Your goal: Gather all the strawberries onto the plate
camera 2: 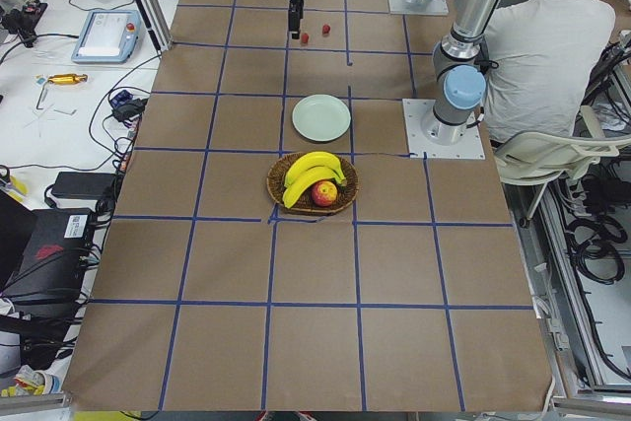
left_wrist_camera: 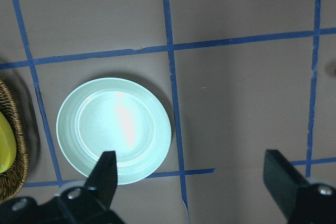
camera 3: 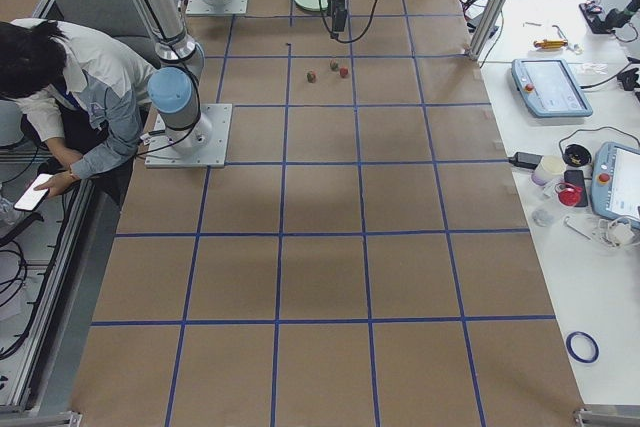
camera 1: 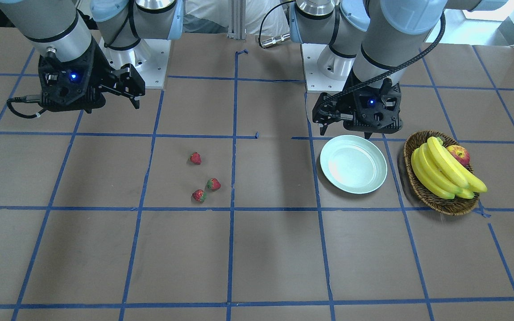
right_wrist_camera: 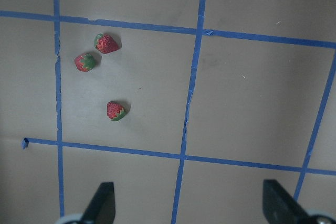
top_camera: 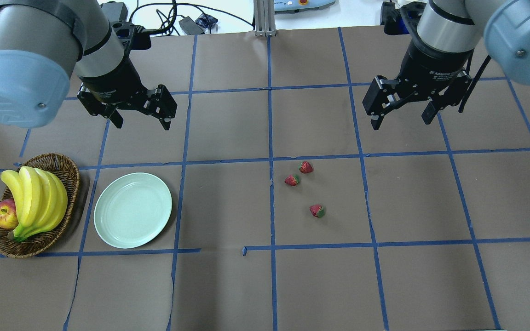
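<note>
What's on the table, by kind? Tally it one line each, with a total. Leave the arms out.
Strawberries: 3
Plate: 1
Basket: 1
Banana bunch: 1
Apple: 1
Total: 7

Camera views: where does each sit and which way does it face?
Front-facing: across the table, facing the robot; left arm on view's right.
Overhead: behind the robot, looking forward-down; left end effector, right end effector.
Exterior left: table's end nearest the basket; left arm.
Exterior right: opposite end; right arm, operator.
Left wrist: down onto the plate; own fingers.
Right wrist: down onto three strawberries; own fingers.
Shared: front-facing and overhead show plate and strawberries, mirrored.
</note>
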Available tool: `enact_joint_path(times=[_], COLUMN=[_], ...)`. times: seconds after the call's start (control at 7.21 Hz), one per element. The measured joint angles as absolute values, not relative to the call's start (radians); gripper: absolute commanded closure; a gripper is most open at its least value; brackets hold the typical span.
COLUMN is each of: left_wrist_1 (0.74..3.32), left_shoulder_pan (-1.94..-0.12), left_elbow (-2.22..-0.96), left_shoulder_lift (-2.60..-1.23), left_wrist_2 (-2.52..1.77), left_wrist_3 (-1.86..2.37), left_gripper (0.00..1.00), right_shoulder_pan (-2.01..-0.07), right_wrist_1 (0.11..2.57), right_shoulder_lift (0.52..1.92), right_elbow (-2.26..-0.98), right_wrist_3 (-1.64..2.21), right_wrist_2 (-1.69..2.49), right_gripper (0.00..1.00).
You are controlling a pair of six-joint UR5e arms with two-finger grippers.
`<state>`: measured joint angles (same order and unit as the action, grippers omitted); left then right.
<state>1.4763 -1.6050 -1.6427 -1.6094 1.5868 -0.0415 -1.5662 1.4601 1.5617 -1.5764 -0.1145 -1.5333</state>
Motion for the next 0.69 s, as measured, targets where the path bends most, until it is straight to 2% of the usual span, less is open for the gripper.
enact_joint_path(times=[0.69], left_wrist_1=[1.476], left_shoulder_pan=[-1.607], left_elbow=[-1.645], left_shoulder_lift=[-1.61], left_wrist_2=[1.586], left_wrist_3=[0.005], left_gripper=[0.0], right_shoulder_pan=[-1.566], right_wrist_1=[1.464], right_shoulder_lift=[1.53], right_elbow=[-1.585], right_wrist_3=[-0.128], right_wrist_2=[-1.536], right_gripper=[0.0])
